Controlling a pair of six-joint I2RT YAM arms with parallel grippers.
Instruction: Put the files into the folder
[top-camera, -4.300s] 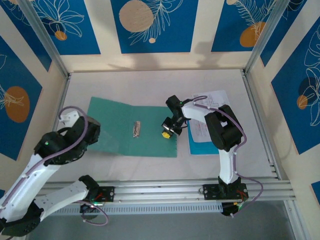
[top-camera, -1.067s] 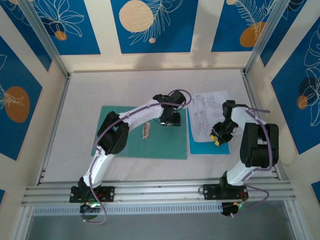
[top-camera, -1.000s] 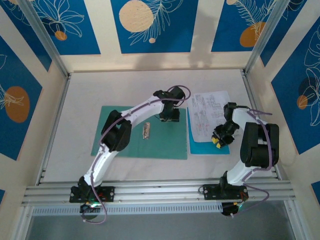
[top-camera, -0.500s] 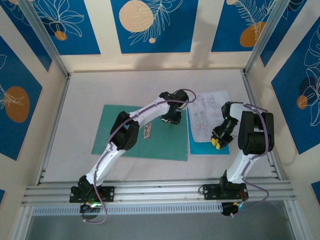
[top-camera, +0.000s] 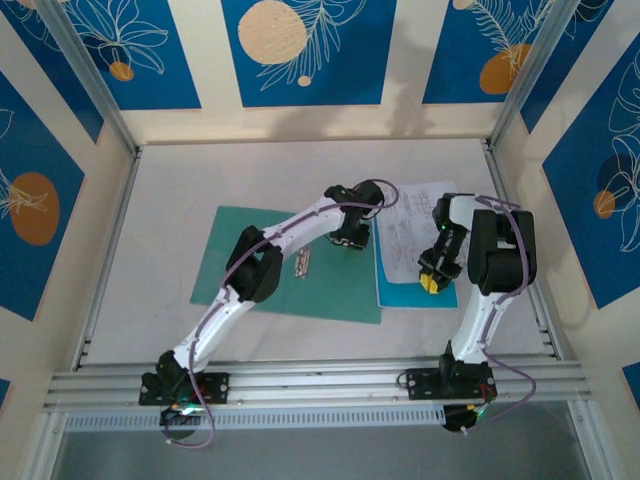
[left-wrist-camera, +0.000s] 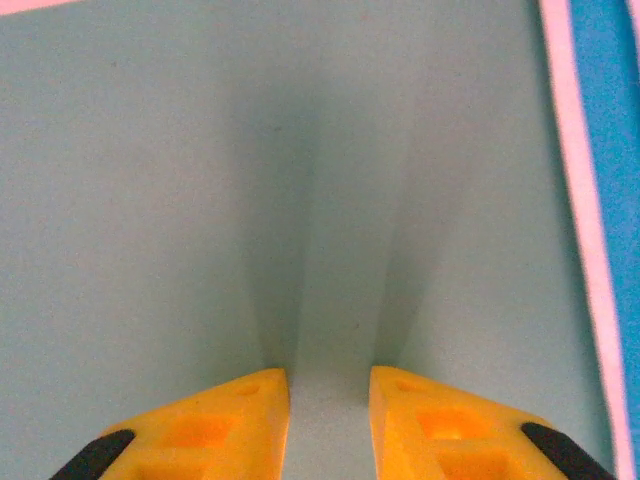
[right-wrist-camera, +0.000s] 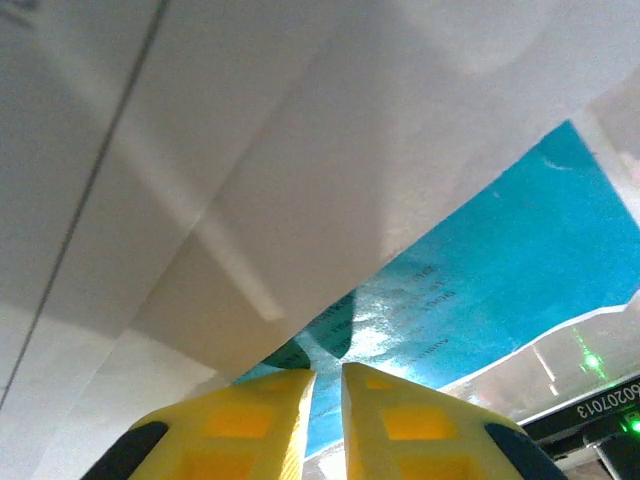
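Observation:
The teal-green folder (top-camera: 225, 265) lies open on the table, with its clip (top-camera: 303, 262) at the spine. My left gripper (top-camera: 349, 238) presses down on its right cover. In the left wrist view that gripper (left-wrist-camera: 330, 375) is open, and bare folder cover (left-wrist-camera: 200, 200) shows in the gap. The files lie just right of the folder: white printed sheets (top-camera: 405, 235) on a bright blue sheet (top-camera: 398, 293). My right gripper (top-camera: 430, 283) sits at their near edge. Close up, that gripper (right-wrist-camera: 327, 375) has its jaws almost together over the blue sheet (right-wrist-camera: 480, 290), with a white sheet (right-wrist-camera: 250, 150) bowed up above it.
An aluminium rail (top-camera: 320, 380) runs along the near edge, and frame posts stand at the back corners. The files' blue edge (left-wrist-camera: 610, 150) lies a narrow strip of table (left-wrist-camera: 570, 200) away from the folder's right edge. Open table stretches behind the folder.
The left arm has reached further right, and the folder has slid right with it, closer to the files. The left gripper's jaws have narrowed, and the right gripper's have widened. The right gripper has shifted right to the files' near edge.

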